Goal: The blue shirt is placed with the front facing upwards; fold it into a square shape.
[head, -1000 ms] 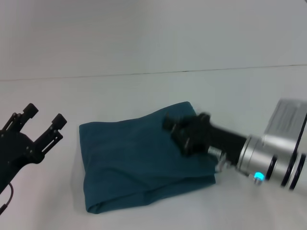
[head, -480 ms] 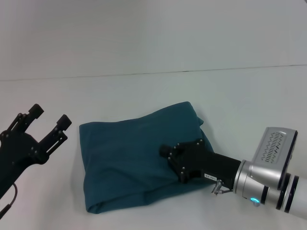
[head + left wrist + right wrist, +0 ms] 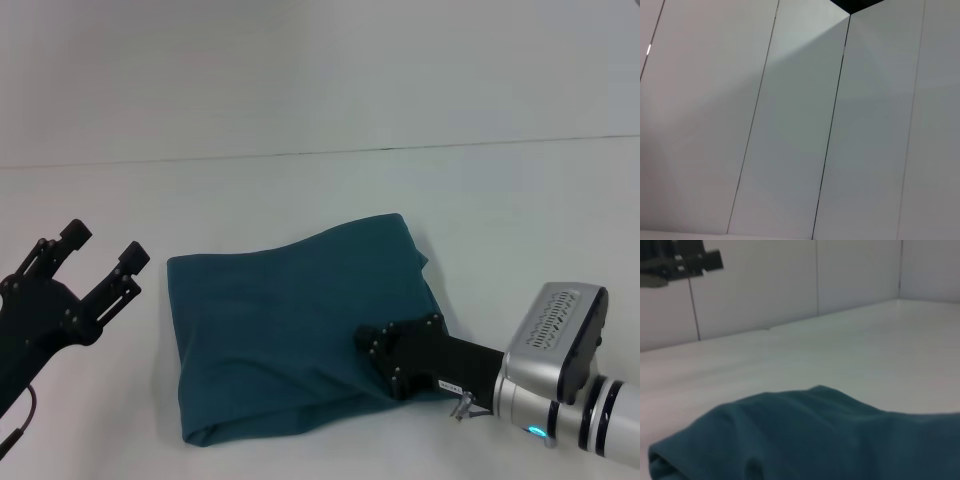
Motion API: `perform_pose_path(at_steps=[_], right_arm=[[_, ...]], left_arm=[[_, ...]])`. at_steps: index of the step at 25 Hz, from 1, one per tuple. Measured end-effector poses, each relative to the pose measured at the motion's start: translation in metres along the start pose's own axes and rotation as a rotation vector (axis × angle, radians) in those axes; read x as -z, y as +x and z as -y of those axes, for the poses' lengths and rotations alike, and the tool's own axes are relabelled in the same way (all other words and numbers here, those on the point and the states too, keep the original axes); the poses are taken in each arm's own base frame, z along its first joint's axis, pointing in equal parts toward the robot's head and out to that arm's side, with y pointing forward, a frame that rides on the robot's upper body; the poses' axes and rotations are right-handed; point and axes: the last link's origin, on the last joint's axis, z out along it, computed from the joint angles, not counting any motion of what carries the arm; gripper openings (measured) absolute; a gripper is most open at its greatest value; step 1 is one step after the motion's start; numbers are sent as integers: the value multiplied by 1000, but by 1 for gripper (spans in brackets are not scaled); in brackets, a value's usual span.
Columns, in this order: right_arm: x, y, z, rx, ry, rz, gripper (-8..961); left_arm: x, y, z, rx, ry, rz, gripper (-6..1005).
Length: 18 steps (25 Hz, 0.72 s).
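White worktop (image 3: 300,90) carried the shirt (image 3: 290,320), folded into a rough square mid-table. Right gripper (image 3: 385,350) lay on its near corner, jaws' state unclear; pressing flat would neaten that edge. Left gripper (image 3: 100,262) hovered beside, jaws spread.

L pincer (image 3: 100,250) open, R pincer (image 3: 385,352) low

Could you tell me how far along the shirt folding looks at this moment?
Mostly done: the blue shirt lies as a compact, roughly square bundle on the table, with no sleeves or lettering showing. In hand: the right gripper sits low at its near right corner. The left gripper hovers open, off to the left, apart from the cloth. Left: perhaps tidying the uneven near edge, then clearing the arms.
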Motion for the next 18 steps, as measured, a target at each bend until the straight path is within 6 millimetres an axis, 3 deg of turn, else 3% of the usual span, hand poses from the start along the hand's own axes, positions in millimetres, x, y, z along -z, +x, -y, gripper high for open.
perform_pose_path(at_steps=[8, 18], right_arm=[[23, -14, -5, -12, 4, 211, 13], [17, 12, -3, 11, 77, 54, 9]], left_arm=[[0, 0, 0, 0, 0, 0, 842], [-2, -2, -2, 7, -5, 4, 841]])
